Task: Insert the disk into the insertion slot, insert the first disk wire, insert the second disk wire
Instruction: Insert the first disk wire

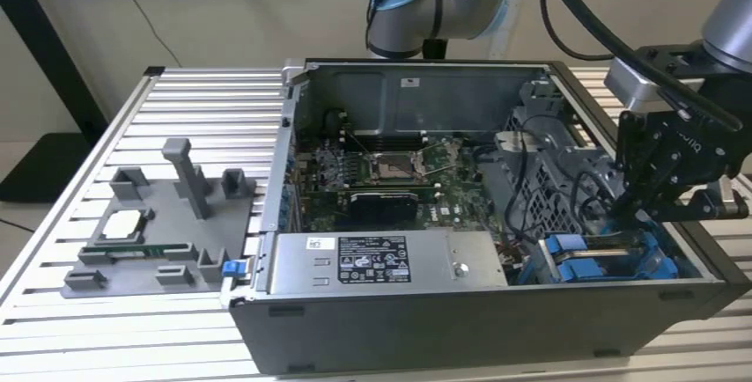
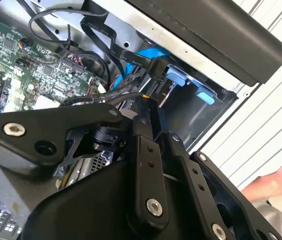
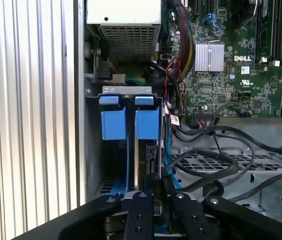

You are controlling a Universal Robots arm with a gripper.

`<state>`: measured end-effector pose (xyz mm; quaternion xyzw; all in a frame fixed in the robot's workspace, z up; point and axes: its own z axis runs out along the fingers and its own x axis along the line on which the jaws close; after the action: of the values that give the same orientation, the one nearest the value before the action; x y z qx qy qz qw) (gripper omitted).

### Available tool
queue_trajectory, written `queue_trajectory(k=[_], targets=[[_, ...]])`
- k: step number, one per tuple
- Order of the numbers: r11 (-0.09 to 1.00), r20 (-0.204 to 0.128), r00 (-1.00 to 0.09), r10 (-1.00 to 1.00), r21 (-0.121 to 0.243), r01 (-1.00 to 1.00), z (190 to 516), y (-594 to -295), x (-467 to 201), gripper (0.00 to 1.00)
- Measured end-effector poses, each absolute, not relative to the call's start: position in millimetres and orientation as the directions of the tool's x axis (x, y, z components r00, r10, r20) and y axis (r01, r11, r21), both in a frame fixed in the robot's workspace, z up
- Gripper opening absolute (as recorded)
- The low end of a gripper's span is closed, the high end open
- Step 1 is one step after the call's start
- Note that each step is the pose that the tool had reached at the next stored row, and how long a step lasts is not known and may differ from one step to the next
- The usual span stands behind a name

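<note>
Gripper: the gripper [image 1: 632, 210] hangs over the corner of the open computer case [image 1: 470, 329] at the near edge on the exterior view's right, its tip down in the slot [image 1: 564, 263].
Grip: clenched. In the second wrist view the fingers [image 2: 145, 150] run up side by side and meet at the tip. I cannot tell if anything thin is pinched between them.
Touching: the tip sits just under the black plug of a flat cable [image 2: 153, 70]. I cannot tell whether they touch.
Disk: the disk [image 3: 148, 152] stands on edge inside the slot [image 3: 126, 90], behind one of two blue tabs, in the compartment farther from the case's outer wall. The compartment beside it shows bare blue rails.
First wrist view: the gripper [image 3: 153, 180] points straight at the disk's edge. Loose black wires [image 3: 216, 165] loop beside it over a perforated cage [image 3: 221, 162], with the power box [image 3: 123, 12] and circuit board [image 3: 241, 75] beyond.
Second wrist view: a blurred part of a person's hand [image 2: 281, 177] lies beyond the case, over the ribbed bench [image 2: 261, 115].
Exterior view: the case sits on the bench [image 1: 200, 100] towards the exterior view's right edge. A grey parts tray [image 1: 165, 232] lies towards the exterior view's left, well apart from the gripper.
</note>
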<state>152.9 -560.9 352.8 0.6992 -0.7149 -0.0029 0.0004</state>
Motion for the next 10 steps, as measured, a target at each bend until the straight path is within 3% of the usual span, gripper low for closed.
queue_trajectory(k=[10], targets=[[-0.004,-0.004,0.004,-1.000,0.005,-1.000,347.3,-561.8,153.5,0.00]])
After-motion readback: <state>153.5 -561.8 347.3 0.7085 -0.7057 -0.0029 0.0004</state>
